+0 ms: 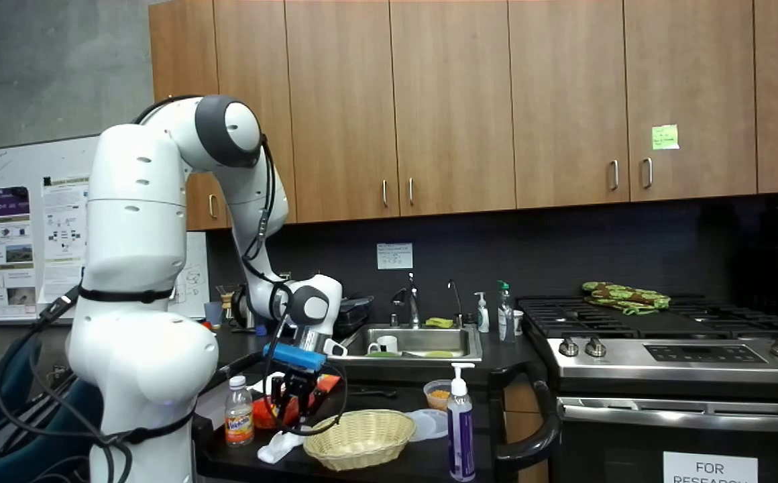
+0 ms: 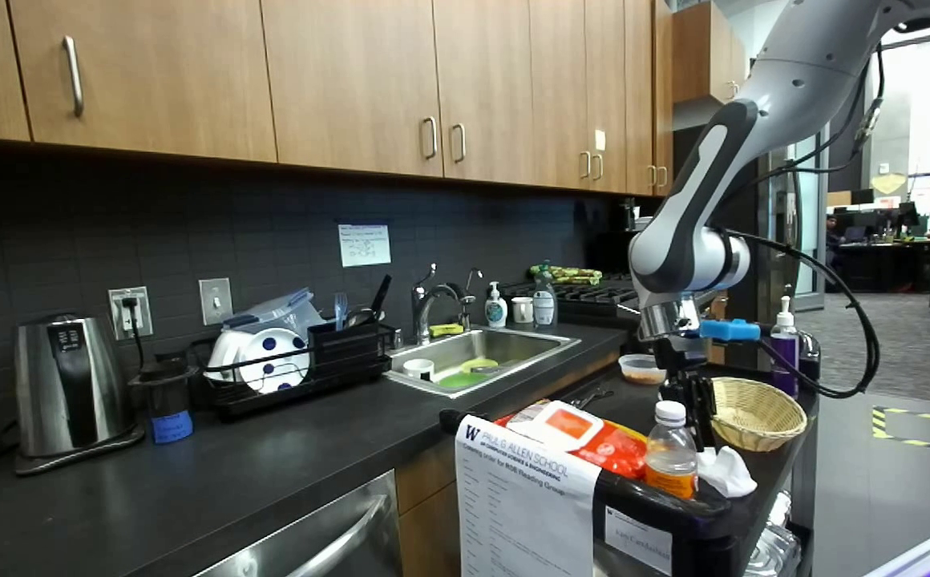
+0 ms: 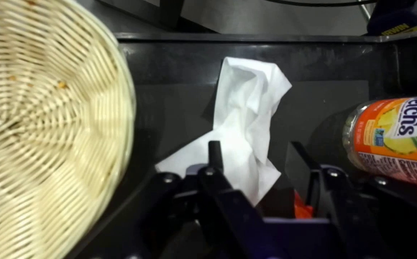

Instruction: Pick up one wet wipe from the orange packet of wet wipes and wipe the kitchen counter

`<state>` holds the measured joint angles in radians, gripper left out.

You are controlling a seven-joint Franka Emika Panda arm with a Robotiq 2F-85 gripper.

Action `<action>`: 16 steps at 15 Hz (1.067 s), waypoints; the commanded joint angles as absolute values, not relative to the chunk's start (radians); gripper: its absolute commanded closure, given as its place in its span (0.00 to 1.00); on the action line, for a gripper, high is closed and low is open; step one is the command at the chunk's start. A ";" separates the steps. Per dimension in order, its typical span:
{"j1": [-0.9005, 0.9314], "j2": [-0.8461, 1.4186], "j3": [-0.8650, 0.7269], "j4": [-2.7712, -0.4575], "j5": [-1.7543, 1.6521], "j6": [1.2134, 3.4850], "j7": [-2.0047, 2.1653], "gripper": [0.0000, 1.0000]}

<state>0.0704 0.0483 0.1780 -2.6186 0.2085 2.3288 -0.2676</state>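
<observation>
The end effector (image 2: 704,433) points down in an exterior view, over the black desk (image 2: 637,405), between a white-capped plastic bottle (image 2: 671,445) and the wicker basket (image 2: 756,413), near a crumpled white wipe (image 2: 727,471), the orange packet of wet wipes (image 2: 577,429) lying partly behind the bottle, near the kitchen counter (image 2: 297,445)
</observation>
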 commanded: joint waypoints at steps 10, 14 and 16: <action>0.091 -0.112 0.137 -2.520 0.071 2.238 -0.263 0.00; 0.086 -0.166 0.116 -2.497 0.006 2.217 -0.276 0.00; 0.087 -0.195 0.106 -2.488 -0.005 2.200 -0.276 0.00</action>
